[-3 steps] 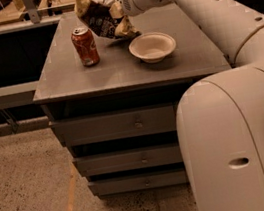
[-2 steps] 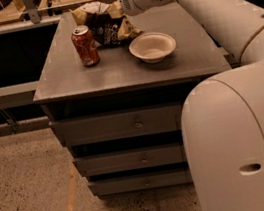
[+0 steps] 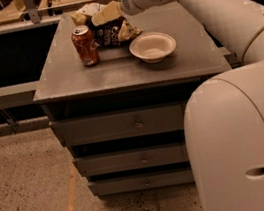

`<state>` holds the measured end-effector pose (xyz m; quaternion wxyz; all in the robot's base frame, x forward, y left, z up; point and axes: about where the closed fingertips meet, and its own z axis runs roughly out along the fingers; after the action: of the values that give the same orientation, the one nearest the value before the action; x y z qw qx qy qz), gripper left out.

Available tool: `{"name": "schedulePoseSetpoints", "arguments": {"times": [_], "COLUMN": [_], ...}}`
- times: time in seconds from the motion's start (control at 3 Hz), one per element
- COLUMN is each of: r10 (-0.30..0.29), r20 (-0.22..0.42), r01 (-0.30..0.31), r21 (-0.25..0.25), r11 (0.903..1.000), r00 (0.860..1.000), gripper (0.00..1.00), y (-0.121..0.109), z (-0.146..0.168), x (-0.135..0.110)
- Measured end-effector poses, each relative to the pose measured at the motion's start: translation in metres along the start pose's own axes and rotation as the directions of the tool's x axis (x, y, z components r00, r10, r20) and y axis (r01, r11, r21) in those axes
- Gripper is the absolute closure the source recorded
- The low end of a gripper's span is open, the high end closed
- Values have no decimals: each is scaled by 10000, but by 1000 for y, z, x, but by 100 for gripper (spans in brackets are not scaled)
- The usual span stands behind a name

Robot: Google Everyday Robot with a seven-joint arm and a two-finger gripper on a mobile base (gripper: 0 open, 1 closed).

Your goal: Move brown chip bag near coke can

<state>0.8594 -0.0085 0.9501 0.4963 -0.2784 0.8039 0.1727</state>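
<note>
Camera view, looking down on a grey worktop (image 3: 116, 72) above a stack of drawers (image 3: 135, 124). Toward 10 o'clock from the worktop's middle, a coke can (image 3: 85, 45), upright, silver top up. Just off its 2 o'clock side, the brown chip bag (image 3: 108, 32), crumpled, dark printed face turned forward, tan edges bunched high. Seemingly resting on the worktop and very close to the can; touching or barely apart, impossible to say. At 3 o'clock of the bag, a white bowl (image 3: 152, 46), empty, just beside the bag's lower corner. Reaching in from 3 o'clock, a pale arm (image 3: 194, 0), ending with the gripper (image 3: 116, 12) at the bag's upper edge, about 1 o'clock of the can. Gripper state: fully open. Earlier held high on the bunched top, probably for a ridge thin enough to pinch and for clearance over the bowl. Set into the gap between can and bowl, likely to sit near the can without knocking it. Judged close to done: released, now a clean withdrawal upward, with care not to drag the foil or tip the can.
</note>
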Motion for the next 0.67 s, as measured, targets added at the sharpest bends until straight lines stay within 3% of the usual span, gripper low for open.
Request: {"name": "schedulePoseSetpoints", "arguments": {"times": [0.33,0.67], "r10": [357,404], "r20": [291,490], "r01": [-366,-474], "r21": [326,1505], "r11": [9988,9875], "r00": [9989,9980], "gripper": [0,0], "y": [-15,-48], "z": [-16,-56], "x": [-2,-5]}}
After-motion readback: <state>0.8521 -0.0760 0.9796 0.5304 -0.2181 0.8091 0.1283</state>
